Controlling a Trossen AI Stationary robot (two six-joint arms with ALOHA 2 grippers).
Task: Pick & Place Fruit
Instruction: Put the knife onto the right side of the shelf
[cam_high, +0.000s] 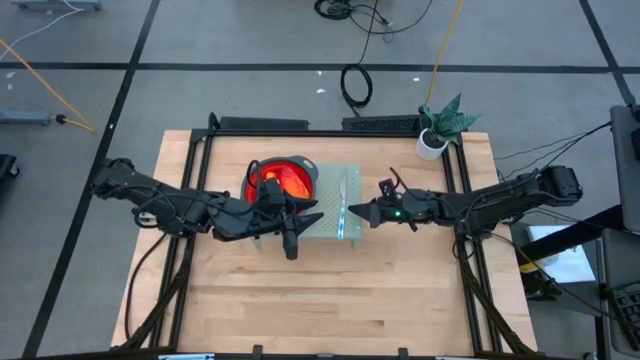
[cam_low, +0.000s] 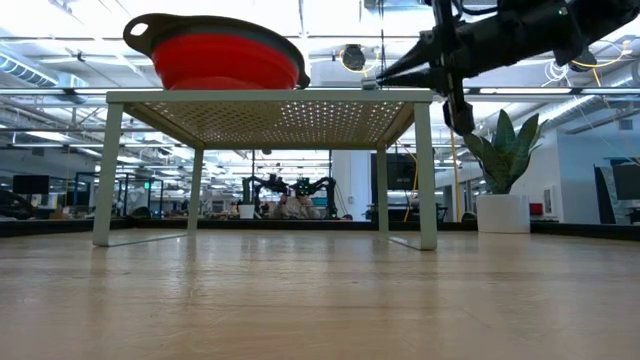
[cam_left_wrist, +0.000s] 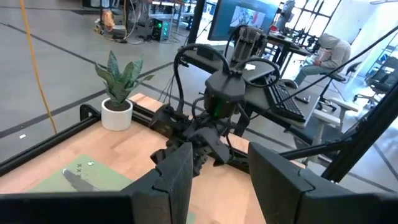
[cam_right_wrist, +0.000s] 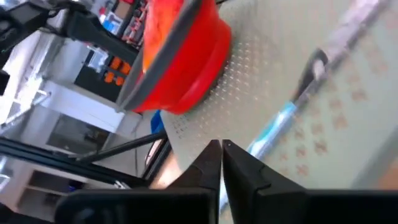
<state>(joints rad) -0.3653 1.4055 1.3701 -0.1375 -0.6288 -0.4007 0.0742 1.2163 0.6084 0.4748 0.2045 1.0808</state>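
Note:
The fruit shows only as orange-red pieces (cam_high: 283, 181) inside the red bowl (cam_high: 305, 168), also seen in the right wrist view (cam_right_wrist: 166, 25). The bowl stands on a pale green perforated stand (cam_high: 330, 195) in the middle of the table. A slim silver knife (cam_high: 345, 195) lies on the stand beside it. My left gripper (cam_left_wrist: 221, 186) is open and empty, hovering just near of the bowl (cam_high: 310, 212) and pointing toward the right arm. My right gripper (cam_right_wrist: 221, 155) is shut, its tip (cam_high: 350, 212) beside the middle of the knife. My right gripper comes in level from the table's right, and its shut tips sit at stand-top height (cam_low: 385, 73) right by the middle of the knife. I cannot tell whether they touch the knife or the stand.
A potted plant (cam_high: 440, 125) stands at the table's far right corner. A black frame (cam_high: 200, 170) runs around the table top. Bare wood (cam_high: 330, 300) stretches near of the stand. Under the stand there is open space between its legs (cam_low: 290, 190). A seated person (cam_left_wrist: 326, 50) shows beyond the table.

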